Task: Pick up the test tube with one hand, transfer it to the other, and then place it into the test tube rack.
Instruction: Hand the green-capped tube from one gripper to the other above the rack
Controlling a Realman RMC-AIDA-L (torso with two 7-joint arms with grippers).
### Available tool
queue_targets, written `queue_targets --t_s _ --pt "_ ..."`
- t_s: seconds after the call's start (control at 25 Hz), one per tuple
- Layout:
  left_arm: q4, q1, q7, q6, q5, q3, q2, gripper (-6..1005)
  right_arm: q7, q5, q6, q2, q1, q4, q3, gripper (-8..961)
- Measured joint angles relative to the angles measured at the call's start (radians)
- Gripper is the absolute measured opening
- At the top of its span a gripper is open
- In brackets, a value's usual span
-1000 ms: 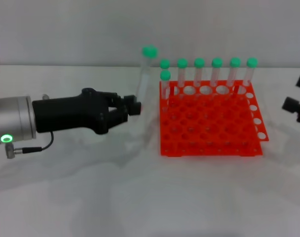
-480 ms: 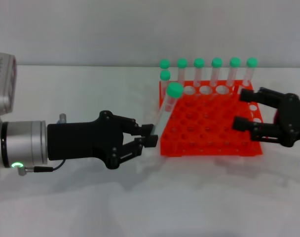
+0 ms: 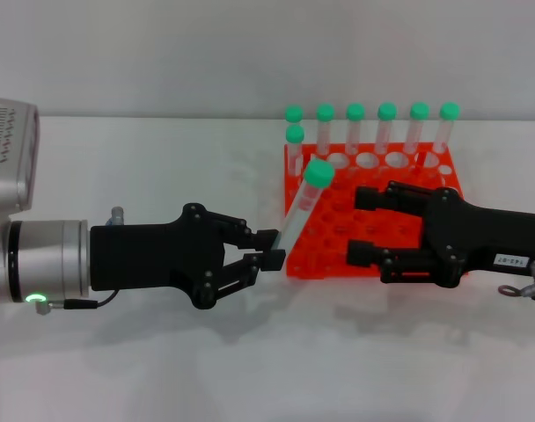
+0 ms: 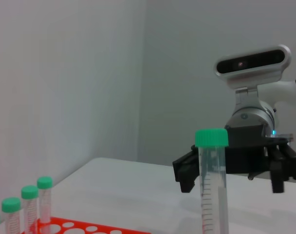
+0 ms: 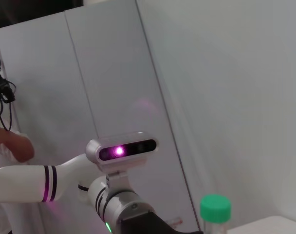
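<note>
My left gripper (image 3: pixel 272 249) is shut on the lower end of the test tube (image 3: pixel 296 214). It holds the tube tilted, green cap up and to the right, in front of the left side of the orange-red test tube rack (image 3: pixel 325 264). My right gripper (image 3: pixel 362 224), with a white label on its body, is open. Its fingertips stand just right of the tube and apart from it, over the rack. In the left wrist view the tube (image 4: pixel 213 190) stands close up with the open right gripper (image 4: pixel 235 163) behind it. The right wrist view shows the tube's cap (image 5: pixel 215 208).
Several other green-capped tubes (image 3: pixel 386 132) stand in the rack's back row and at its back left corner; some also show in the left wrist view (image 4: pixel 31 204). The rack sits on a white table (image 3: pixel 250 352). The left arm's wrist camera (image 5: pixel 121 148) faces the right wrist view.
My right gripper has moved left over the rack, close to the tube. My left gripper has shifted slightly right with the tube, which now leans a little more.
</note>
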Motion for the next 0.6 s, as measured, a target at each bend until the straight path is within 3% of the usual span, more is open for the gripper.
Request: queue_targets --t_s 0.2,0.6 --pt "0.000 -0.002 0.002 -0.006 0.002 0.012 0.000 181 -0.008 0.000 0.018 0.015 0.004 0.000 -0.001 830" --pt "-0.001 -0.010 0.003 -0.062 -0.005 0.080 -0.002 180 -0.019 0.008 0.055 0.021 0.022 0.001 -0.037 829"
